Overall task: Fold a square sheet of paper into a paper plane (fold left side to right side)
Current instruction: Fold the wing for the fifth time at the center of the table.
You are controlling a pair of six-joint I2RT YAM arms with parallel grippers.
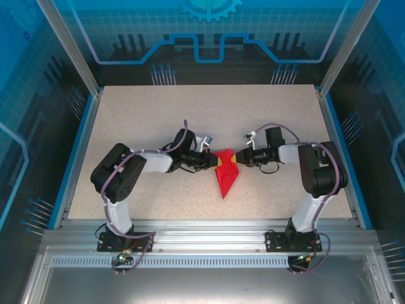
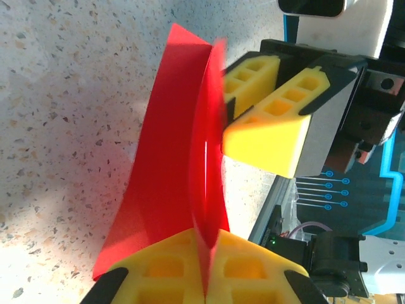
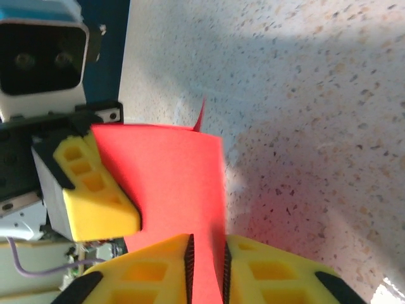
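Grippers at frame centre: left gripper [image 1: 214,161] pinching the square sheet of paper [image 1: 226,179], right gripper [image 1: 235,158] closing on its opposite edge; edges are best aligned before creasing.

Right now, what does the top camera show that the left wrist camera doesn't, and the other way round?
Top: the left arm and right arm whole, the table out to its edges, and the paper tapering to a point toward the near edge.
Left wrist: close up, the paper's raised fold pinched between the left gripper's yellow pads.
Both: the red paper, with the right gripper at its opposite side.
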